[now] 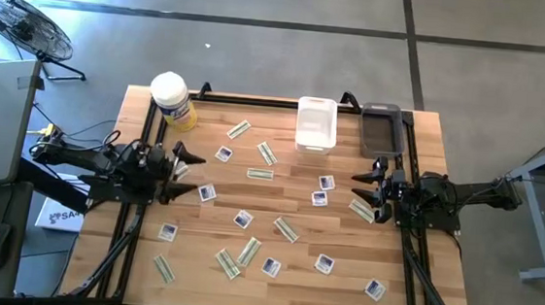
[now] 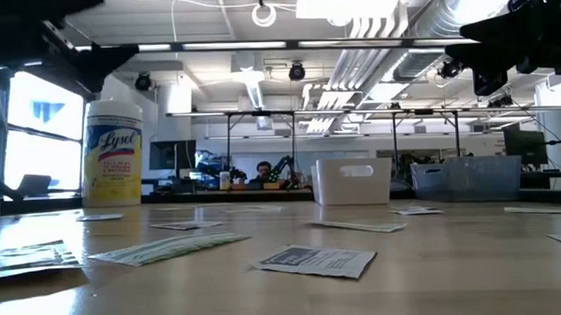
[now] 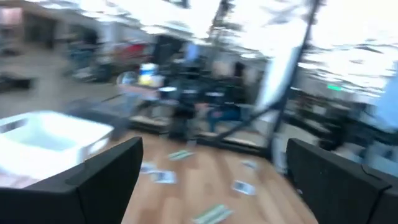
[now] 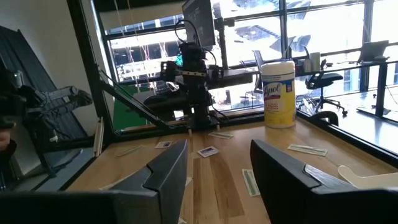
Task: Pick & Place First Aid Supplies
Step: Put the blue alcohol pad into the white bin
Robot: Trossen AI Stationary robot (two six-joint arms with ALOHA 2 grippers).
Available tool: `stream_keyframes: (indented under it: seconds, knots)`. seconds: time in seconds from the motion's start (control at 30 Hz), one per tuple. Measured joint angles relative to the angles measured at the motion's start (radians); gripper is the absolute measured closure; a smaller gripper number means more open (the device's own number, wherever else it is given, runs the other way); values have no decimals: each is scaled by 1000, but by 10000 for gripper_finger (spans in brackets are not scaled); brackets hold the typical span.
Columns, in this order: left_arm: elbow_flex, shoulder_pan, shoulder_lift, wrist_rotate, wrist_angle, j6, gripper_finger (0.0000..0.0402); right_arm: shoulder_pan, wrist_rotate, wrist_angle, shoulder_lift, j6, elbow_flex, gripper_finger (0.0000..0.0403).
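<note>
Several small flat packets lie scattered over the wooden table: white squares with blue marks, such as one, and pale-green-and-white strips, such as one. In the low view a square packet and a strip lie flat near the front. My left gripper hovers open at the table's left side, with packets below and beside it. My right gripper hovers open at the right side, above a strip. Both hold nothing.
A white bin and a grey bin stand at the far edge. A yellow wipes tub with a white lid stands at the far left corner. A black frame borders the table. A fan stands on the floor.
</note>
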Motion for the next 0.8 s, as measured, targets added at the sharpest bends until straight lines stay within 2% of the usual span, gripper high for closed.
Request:
stream_keyframes:
  seconds: [0.13,0.23,0.37,0.53,0.7,0.8]
  knots:
    - [0,0,14,-175,-76,-24,9,0,0,0,0,0,0,233]
    - [0,0,48,-215,-39,-27,9,0,0,0,0,0,0,233]
    - [0,0,146,-202,50,-29,9,0,0,0,0,0,0,233]
    - [0,0,372,-159,189,-27,9,0,0,0,0,0,0,233]
    - [84,0,604,-152,154,-53,9,0,0,-2,0,0,0,233]
    - [179,0,712,-153,57,-58,9,0,0,-2,0,0,0,233]
